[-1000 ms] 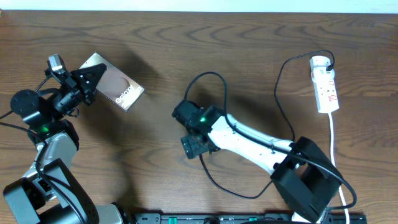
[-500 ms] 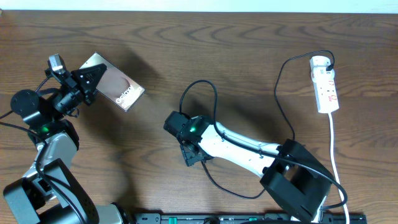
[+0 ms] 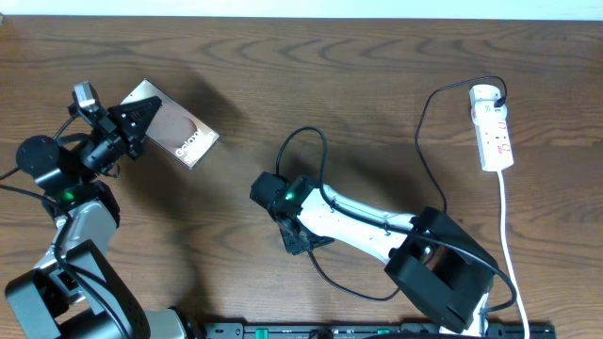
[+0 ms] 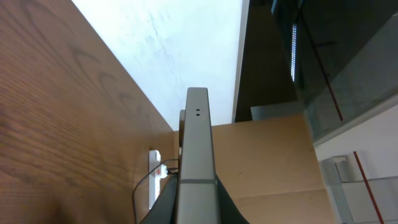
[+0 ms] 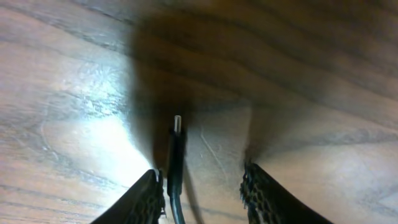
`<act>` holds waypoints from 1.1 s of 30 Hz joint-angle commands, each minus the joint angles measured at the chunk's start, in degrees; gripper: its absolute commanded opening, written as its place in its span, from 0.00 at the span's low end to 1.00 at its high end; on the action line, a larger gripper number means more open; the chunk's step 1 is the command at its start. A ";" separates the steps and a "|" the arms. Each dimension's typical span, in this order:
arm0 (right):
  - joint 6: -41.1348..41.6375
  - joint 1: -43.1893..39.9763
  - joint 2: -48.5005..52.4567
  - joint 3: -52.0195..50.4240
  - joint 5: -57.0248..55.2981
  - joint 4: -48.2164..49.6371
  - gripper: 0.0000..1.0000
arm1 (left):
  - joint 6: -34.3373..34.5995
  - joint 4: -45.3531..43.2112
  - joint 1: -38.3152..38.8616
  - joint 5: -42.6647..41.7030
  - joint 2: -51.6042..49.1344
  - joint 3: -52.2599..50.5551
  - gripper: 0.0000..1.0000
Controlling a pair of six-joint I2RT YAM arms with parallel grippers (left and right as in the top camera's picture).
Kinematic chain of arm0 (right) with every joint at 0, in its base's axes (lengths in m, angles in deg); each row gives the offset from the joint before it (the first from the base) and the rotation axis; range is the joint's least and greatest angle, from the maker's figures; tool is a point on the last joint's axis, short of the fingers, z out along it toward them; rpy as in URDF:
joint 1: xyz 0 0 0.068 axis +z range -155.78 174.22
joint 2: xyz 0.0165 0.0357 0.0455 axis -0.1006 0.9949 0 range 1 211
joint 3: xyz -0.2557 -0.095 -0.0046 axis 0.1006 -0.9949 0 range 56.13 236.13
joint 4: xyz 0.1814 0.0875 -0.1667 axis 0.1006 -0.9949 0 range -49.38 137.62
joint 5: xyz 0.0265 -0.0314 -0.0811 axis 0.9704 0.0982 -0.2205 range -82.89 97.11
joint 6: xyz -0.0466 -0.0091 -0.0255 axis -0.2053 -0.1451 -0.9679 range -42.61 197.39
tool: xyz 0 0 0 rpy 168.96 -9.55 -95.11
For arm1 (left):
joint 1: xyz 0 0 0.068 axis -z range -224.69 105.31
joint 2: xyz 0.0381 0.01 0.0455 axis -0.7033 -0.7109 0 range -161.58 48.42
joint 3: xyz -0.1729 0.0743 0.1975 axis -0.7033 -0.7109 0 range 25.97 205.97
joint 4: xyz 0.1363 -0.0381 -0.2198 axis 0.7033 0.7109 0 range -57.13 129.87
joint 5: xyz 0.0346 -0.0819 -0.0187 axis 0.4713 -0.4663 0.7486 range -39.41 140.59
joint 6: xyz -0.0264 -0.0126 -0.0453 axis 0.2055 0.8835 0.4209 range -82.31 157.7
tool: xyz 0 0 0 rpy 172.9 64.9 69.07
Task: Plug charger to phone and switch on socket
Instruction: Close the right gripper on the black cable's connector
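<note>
Right gripper (image 5: 202,186) looks parted around the charger (image 5: 175,162) plug — grab that stiff tip, the cable's floppy. Left gripper (image 3: 132,121) is clamped on the phone (image 3: 181,135) — light but slick.

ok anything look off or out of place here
Mostly tidy. The phone lies askew at the table's left with the left gripper at its end. The charger plug sits between the right gripper's open fingers, its cable looping loosely toward the socket.

Dark brown wood-grain table (image 3: 377,85) carries a white elongated power strip (image 3: 493,130) at its right side with white cord (image 3: 507,226) trailing toward the near edge. A long thin black cable (image 3: 426,141) loops across mid-table.
</note>
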 commanded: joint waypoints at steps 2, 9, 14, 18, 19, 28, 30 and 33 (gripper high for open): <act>0.68 -1.16 1.95 0.87 1.40 0.50 0.35 | 0.55 -0.74 -0.24 -0.33 0.74 0.94 0.07; 0.70 -1.86 2.08 0.87 1.88 0.48 0.28 | 0.57 -0.72 -0.24 -0.33 0.74 0.94 0.07; 0.72 -1.86 2.10 0.87 1.88 0.44 0.22 | 0.57 -0.72 -0.24 -0.33 0.74 0.94 0.07; 0.72 -1.86 2.10 0.87 1.88 0.42 0.11 | 0.57 -0.74 -0.24 -0.33 0.74 0.94 0.07; 0.72 -1.88 2.10 0.87 1.88 0.42 0.11 | 0.55 -0.74 -0.24 -0.33 0.74 0.94 0.07; 0.92 -2.43 2.10 0.87 1.88 0.31 0.04 | 0.55 -0.74 -0.24 -0.35 0.74 0.94 0.07; 0.87 -2.80 2.10 0.87 1.95 0.31 0.01 | 0.55 -0.74 -0.24 -0.35 0.74 0.94 0.07; -2.43 -4.44 2.08 1.57 4.94 0.28 0.01 | 0.55 -0.74 -0.24 -0.35 0.74 0.94 0.07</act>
